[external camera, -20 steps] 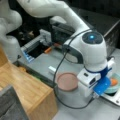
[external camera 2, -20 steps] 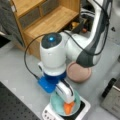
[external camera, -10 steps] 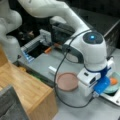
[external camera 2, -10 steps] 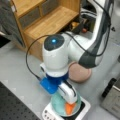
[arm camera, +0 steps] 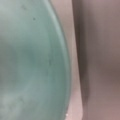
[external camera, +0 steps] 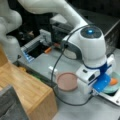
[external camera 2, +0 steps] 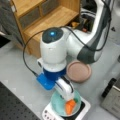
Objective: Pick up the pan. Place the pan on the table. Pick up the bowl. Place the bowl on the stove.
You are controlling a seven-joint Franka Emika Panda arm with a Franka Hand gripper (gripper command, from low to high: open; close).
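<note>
On the stove [external camera 2: 84,109], bowl [external camera 2: 58,105] beneath claw [external camera 2: 67,98].

Obstructions: round dusty-pink pan [external camera 2: 78,71] beside white-rimmed stove [external camera 2: 83,110]; light-brown wooden block [external camera: 27,92] close by.
Free room: smooth light-grey table [external camera 2: 17,77] at a front view's left.

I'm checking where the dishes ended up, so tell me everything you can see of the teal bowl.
The bowl is small, round and pale teal, smooth and matte like plastic, with fairly deep sides. In both front views it sits upright on the white-rimmed stove, with an orange item inside it. The gripper hangs right over its rim; whether it touches the bowl is hidden. The wrist view shows the rim close up. The pink pan lies apart on the table.
</note>
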